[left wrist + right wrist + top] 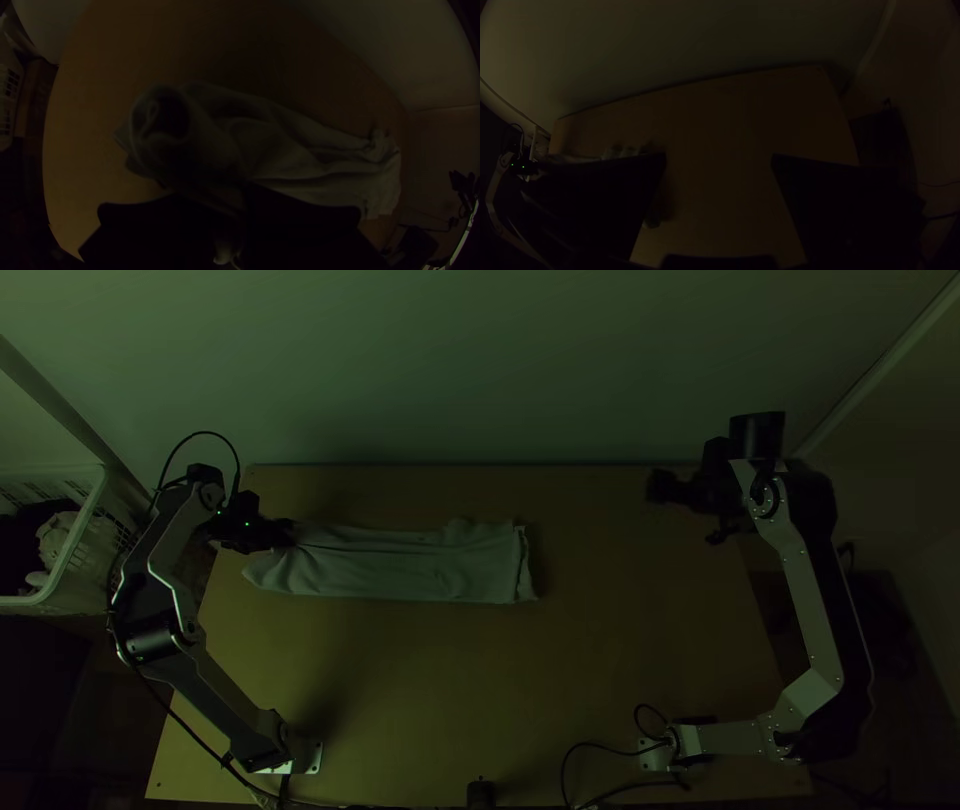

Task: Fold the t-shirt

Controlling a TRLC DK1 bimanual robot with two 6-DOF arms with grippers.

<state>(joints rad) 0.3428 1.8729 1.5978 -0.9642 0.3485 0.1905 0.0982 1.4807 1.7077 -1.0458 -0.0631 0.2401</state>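
The t-shirt (pixel 400 570) lies on the wooden surface (pixel 450 690), left of the middle and nearer the far edge than the near one, folded into a long, narrow strip that runs across from left to right. Its right end is squared off with a slightly uneven edge, where layers show, while the left end narrows to a corner on the near side; shallow wrinkles run along the strip. The left claw (pixel 283 534) is at the far side of that left end, closed on the t-shirt, with its two fingers drawn close together and a bit of the cloth pinched between them. In the left wrist view the cloth beside the fingers (pixel 300 220) bulges up in a rounded, hollow fold, and the rest stretches away from it in loose creases. The right claw (pixel 684 510) is over the far right part of the surface, well apart from the t-shirt, its fingers (pixel 820 200) spread wide with nothing between them. Off the left edge of the surface stands a white slatted basket (pixel 98 515) with dark and pale cloth (pixel 55 538) in it, and a small dark object (pixel 481 793) sits at the near edge, between the arms' bases
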